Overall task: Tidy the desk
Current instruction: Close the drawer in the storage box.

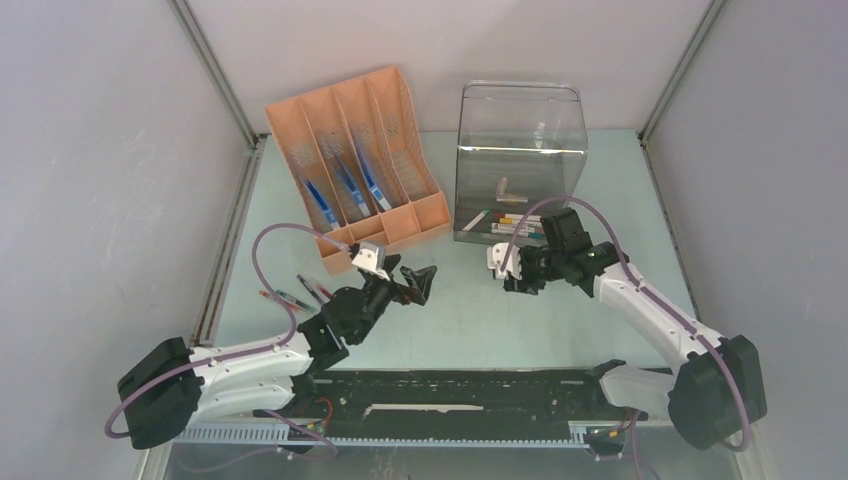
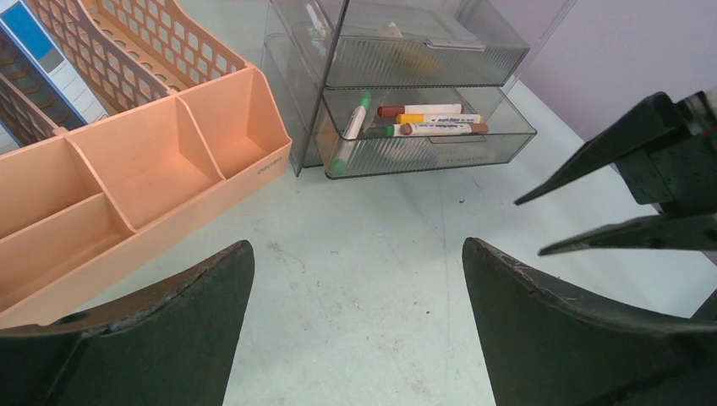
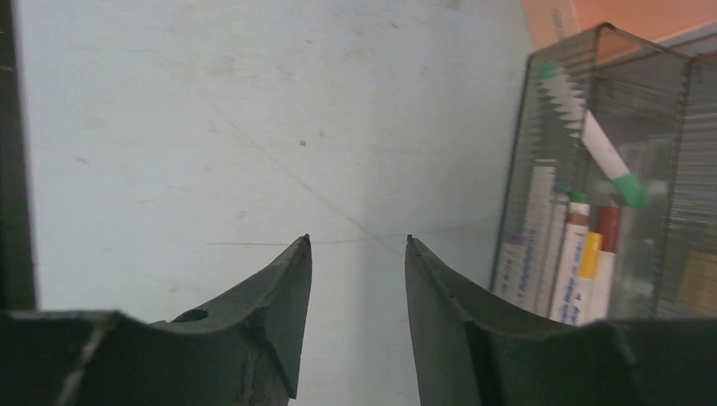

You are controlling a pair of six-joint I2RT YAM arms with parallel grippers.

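Note:
The desk [image 1: 470,310] is a pale mint-green top. My left gripper [image 1: 418,276] hovers over its middle, jaws wide open and empty; in the left wrist view [image 2: 357,244] only bare desk [image 2: 363,279] lies between the fingers. My right gripper [image 1: 507,278] faces it from the right, just in front of the clear drawer box [image 1: 520,160]. It is open with nothing between its tips [image 3: 358,238], and it also shows at the right of the left wrist view [image 2: 529,227]. The two grippers are apart.
An orange file organizer [image 1: 355,160] holding blue items stands at the back left. The clear box's lower drawer [image 2: 427,139] is pulled out with several markers [image 2: 433,120] inside. Loose pens [image 1: 290,297] lie left of the left arm. A black rail strip [image 1: 450,390] runs along the front.

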